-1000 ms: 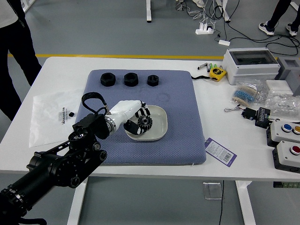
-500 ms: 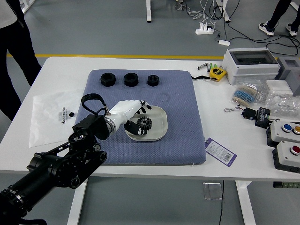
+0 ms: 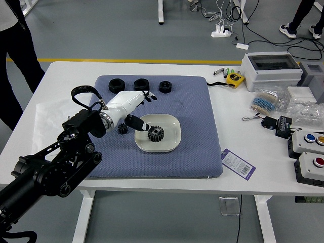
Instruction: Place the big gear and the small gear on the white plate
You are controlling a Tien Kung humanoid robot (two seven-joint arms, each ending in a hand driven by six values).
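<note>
The left hand (image 3: 144, 112), white with black fingertips, hovers over the mat at the upper left of the white plate (image 3: 167, 144), its fingers spread and holding nothing. On the plate lies the big gear (image 3: 156, 133), black and toothed, apart from the fingers. A smaller black gear (image 3: 122, 128) rests on the blue mat left of the plate, just below the hand.
Three black nuts (image 3: 142, 85) line the mat's (image 3: 197, 157) far part. A tape measure (image 3: 234, 79), a white box (image 3: 271, 71), plastic bags and button boxes (image 3: 310, 168) stand to the right. A clear bag (image 3: 48, 131) lies left. A person (image 3: 17, 55) stands far left.
The left hand has opened, let go of the big gear on the plate and moved back left and up. The small gear, hidden before, now shows.
</note>
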